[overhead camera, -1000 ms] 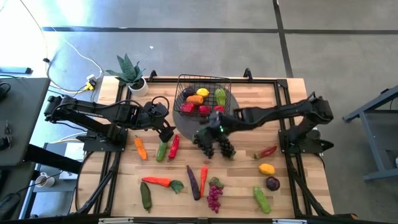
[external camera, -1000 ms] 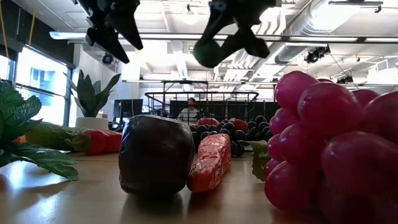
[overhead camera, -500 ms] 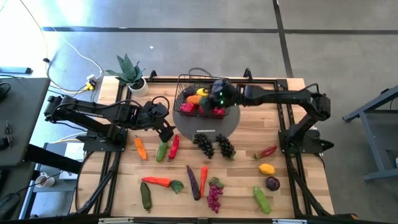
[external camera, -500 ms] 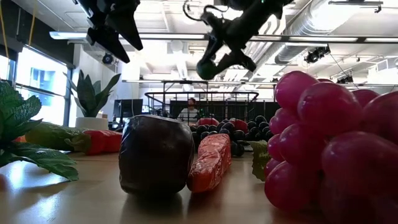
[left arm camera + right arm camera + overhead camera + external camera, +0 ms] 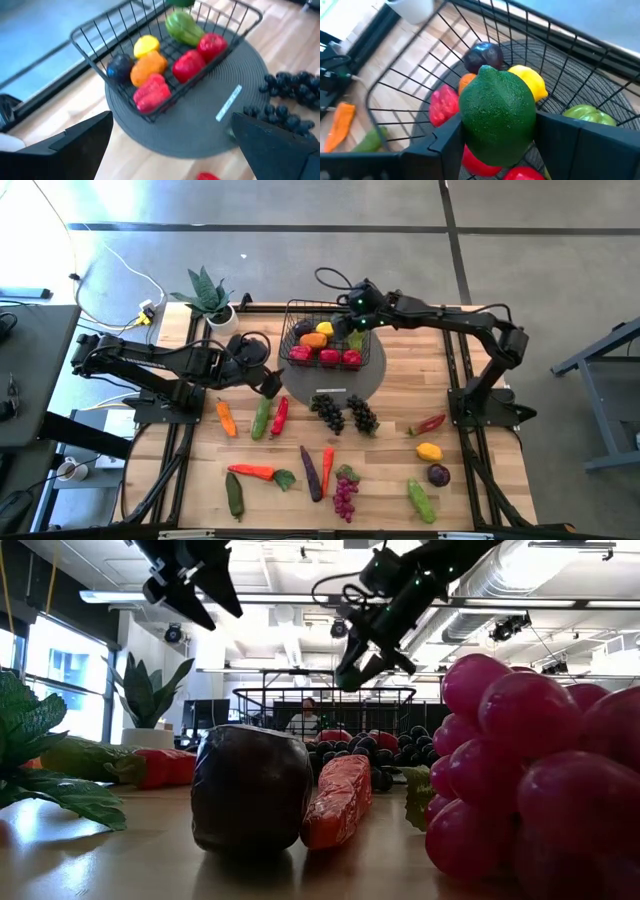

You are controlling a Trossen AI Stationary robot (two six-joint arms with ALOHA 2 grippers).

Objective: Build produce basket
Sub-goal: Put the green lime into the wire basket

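right fingers now over basket, green fruit between, left fingers spread

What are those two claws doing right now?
Left end effector: open, empty.
Right end effector: closed on a green fruit, above the basket.

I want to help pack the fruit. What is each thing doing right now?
basket: upright on the grey disc, partly filled.
green fruit: held between the right gripper's fingers, over the basket.
left gripper: open, empty, above the table beside the disc.
dark grapes: lying on the table, outside the basket.
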